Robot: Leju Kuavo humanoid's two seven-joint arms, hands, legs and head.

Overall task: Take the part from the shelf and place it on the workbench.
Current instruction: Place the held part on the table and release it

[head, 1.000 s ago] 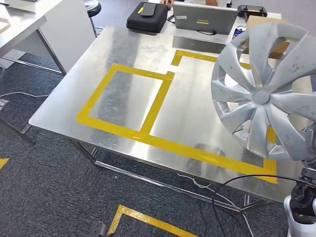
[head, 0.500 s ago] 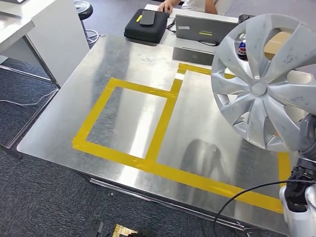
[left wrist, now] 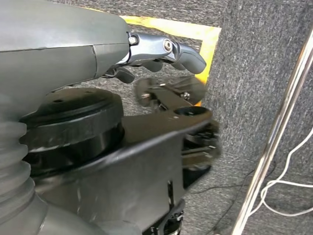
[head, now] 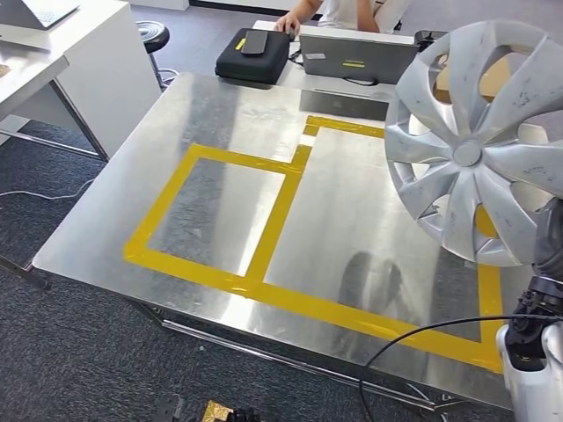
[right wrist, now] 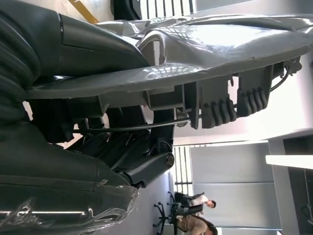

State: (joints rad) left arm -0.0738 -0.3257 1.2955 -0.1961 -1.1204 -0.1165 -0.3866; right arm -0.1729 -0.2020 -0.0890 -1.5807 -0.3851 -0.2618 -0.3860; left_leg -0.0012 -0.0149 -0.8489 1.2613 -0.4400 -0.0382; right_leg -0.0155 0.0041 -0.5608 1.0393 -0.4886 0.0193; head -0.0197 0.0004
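The part is a silver hubcap (head: 475,145) with curved spokes. It hangs upright over the right end of the steel workbench (head: 219,114). My right hand (head: 548,244) grips its lower right rim; the wrist below is white. In the right wrist view, dark fingers (right wrist: 142,147) clasp the hubcap's rim (right wrist: 221,44), whose back clips show. A yellow tape frame (head: 279,202) marks two rectangles on the bench top. My left hand (left wrist: 162,49) hangs low beside the body over grey carpet, fingers stretched out and holding nothing.
At the bench's far edge sit a black case (head: 252,54), a grey laptop (head: 352,57) and a cardboard box (head: 491,83); a person's hand (head: 288,19) rests there. A white desk (head: 60,61) and stool (head: 152,37) stand left. A black cable (head: 425,338) loops near the front right corner.
The whole view has shifted as the camera moved closer to the bench. The hubcap stays in my right hand at the right of the picture, a little farther right.
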